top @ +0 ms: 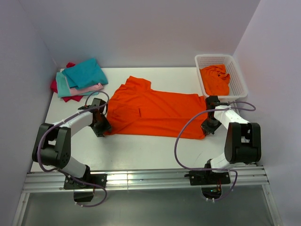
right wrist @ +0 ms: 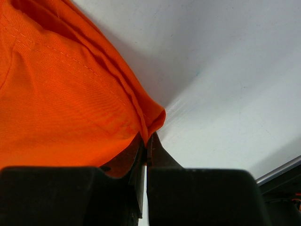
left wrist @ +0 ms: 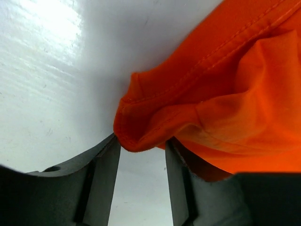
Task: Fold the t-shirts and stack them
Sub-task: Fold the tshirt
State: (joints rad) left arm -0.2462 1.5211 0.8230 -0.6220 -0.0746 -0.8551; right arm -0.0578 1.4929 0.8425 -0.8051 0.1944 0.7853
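Low over orange t-shirt (top: 155,110), left hand (left wrist: 141,148) parted, right hand (right wrist: 146,141) pinching

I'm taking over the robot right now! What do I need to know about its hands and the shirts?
Left gripper: open, with a corner of the spread bright orange fabric t-shirt between its fingertips, not clamped.
Right gripper: shut on that shirt's other near corner.
Done: a stack of folded teal, pale pink and crimson t-shirts sits at the far left corner of the white table.
Left to do: fold the spread shirt and stack it, then do the crumpled orange t-shirt lying in the white plastic lattice basket at the far right.
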